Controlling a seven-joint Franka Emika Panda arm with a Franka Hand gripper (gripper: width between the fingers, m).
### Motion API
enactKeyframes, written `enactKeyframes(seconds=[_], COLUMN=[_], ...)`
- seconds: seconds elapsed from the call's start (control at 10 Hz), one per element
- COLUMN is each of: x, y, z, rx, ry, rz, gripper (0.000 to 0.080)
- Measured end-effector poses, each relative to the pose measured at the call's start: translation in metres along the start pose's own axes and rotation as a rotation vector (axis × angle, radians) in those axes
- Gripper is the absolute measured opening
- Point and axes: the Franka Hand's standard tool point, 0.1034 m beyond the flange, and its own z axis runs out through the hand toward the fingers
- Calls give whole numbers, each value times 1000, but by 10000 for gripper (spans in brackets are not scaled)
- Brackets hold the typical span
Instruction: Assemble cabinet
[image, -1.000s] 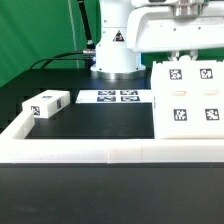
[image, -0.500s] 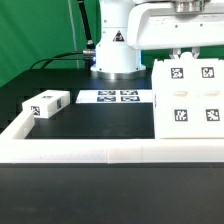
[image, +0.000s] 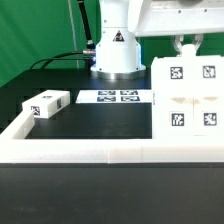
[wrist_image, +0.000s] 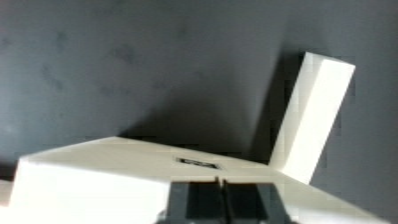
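The white cabinet body (image: 190, 98) stands at the exterior view's right, its face showing several tag markers. My gripper (image: 181, 48) is right above its top edge, fingers together and touching or nearly touching it. In the wrist view the gripper (wrist_image: 219, 196) has its two dark pads closed against each other with nothing between them. They sit just over a white cabinet surface (wrist_image: 125, 170) with a small tag, beside a low white rail (wrist_image: 317, 110). A small white tagged block (image: 45, 104) lies apart at the exterior view's left.
The marker board (image: 107, 97) lies flat in front of the robot base (image: 115, 50). A long low white border rail (image: 100, 150) runs along the front and up the left side. Black table (image: 100, 120) lies between block and cabinet.
The arm has risen, so the fingers now show above the cabinet's top edge. The cabinet's face looks taller, its lower tags sitting slightly lower. The small block has not moved.
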Motion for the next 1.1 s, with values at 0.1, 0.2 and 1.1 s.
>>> enactKeyframes(seconds=[0.1,0.2,1.1], x=[-1,-1,0], y=[0,0,0], z=[1,2,3], rx=[0,0,0], ry=[-1,-2,-5], rz=[0,0,1], gripper=[2,2,528])
